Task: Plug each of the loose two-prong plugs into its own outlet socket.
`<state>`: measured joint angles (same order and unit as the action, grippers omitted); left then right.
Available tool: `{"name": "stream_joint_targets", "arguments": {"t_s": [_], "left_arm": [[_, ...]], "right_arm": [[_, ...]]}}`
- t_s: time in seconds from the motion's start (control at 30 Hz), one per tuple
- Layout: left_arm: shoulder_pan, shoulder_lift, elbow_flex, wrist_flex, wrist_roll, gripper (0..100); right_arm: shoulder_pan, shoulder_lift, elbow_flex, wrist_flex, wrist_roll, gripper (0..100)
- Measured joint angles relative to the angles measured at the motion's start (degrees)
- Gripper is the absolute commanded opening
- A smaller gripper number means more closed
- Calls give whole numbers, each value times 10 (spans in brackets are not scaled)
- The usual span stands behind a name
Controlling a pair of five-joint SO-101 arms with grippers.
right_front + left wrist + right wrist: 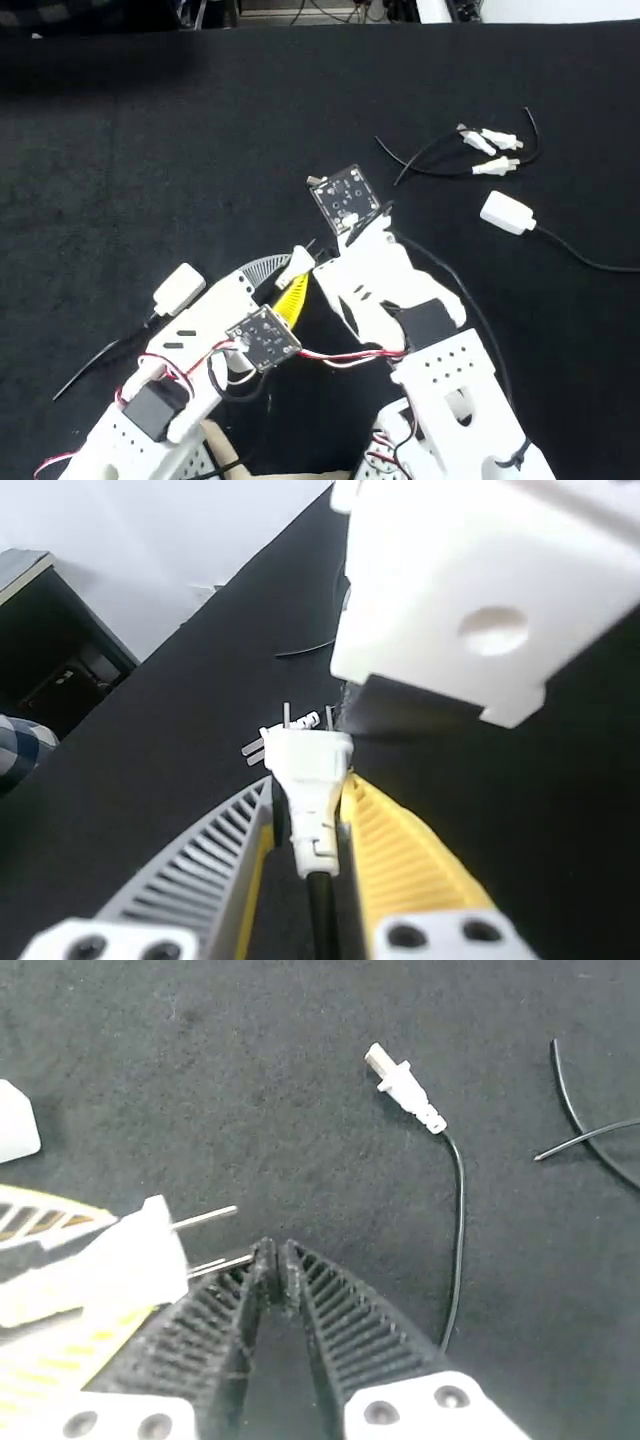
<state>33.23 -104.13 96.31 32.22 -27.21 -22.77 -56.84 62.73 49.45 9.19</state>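
Plug (305, 755): your left tool (308, 785) pinches its body; your right tool (277, 1257) is pressed together, tips at a prong (215, 1265).

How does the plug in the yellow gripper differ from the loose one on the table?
The held plug is clamped in the left gripper; the loose plug lies untouched on the table. The held plug's prongs point at the right gripper; the loose plug's point away. Both are white with black cords.
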Motion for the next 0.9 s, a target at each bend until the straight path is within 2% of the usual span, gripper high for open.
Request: {"name": "stream_joint_targets", "arguments": {"t_s": [0.1, 0.37, 0.9], "left_arm": [[12, -2, 0, 17, 1, 28], [55, 0, -54, 132, 2, 28], [30, 2, -64, 141, -1, 28]], "right_arm": [[1, 1, 6, -18, 1, 12], [4, 0, 57, -105, 1, 12], [4, -2, 74, -120, -2, 12]]}}
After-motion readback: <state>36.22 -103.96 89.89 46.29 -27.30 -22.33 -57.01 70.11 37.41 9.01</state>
